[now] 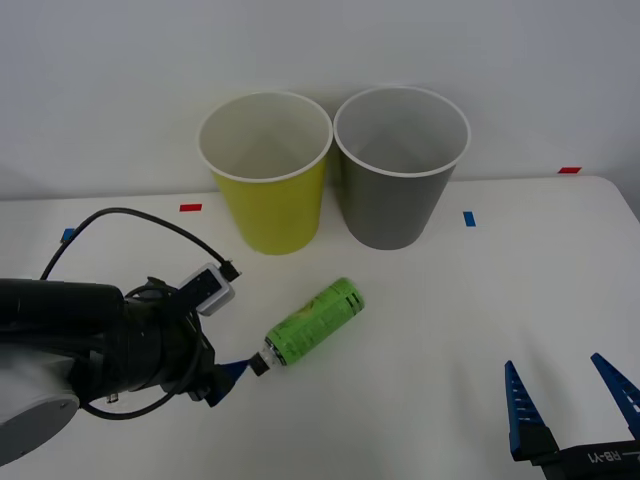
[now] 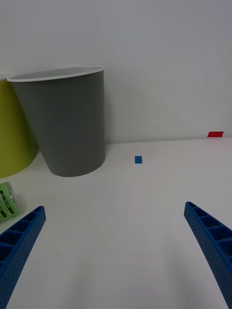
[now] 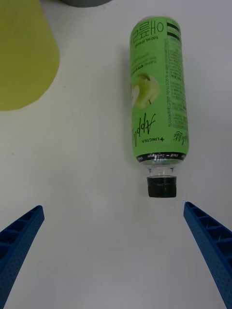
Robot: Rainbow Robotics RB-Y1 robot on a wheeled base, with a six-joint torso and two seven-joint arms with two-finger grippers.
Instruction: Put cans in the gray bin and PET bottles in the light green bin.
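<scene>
Lying on its side on the white table (image 1: 480, 330), the green bottle (image 1: 315, 320) is pointing its black cap (image 3: 162, 186) toward my left gripper (image 1: 232, 374) and its base toward the two bins behind it. I am judging it to be light and probably empty, with thin plastic walls that will give under pressure and a smooth printed label that may slip; the round body could also roll away if nudged off-centre. The labelled middle of the body looks the soundest place to take hold, across its width, since the neck is narrow and the cap small. My left gripper is standing spread wide and holding nothing, well above the table just short of the cap, which is sitting nearer one finger than the other. The lime bin (image 1: 268, 205) is standing upright just beyond the bottle, with the gray bin (image 1: 398, 190) close beside it. My right gripper (image 1: 568, 400) is waiting well apart at the near right, also spread wide and holding nothing.
</scene>
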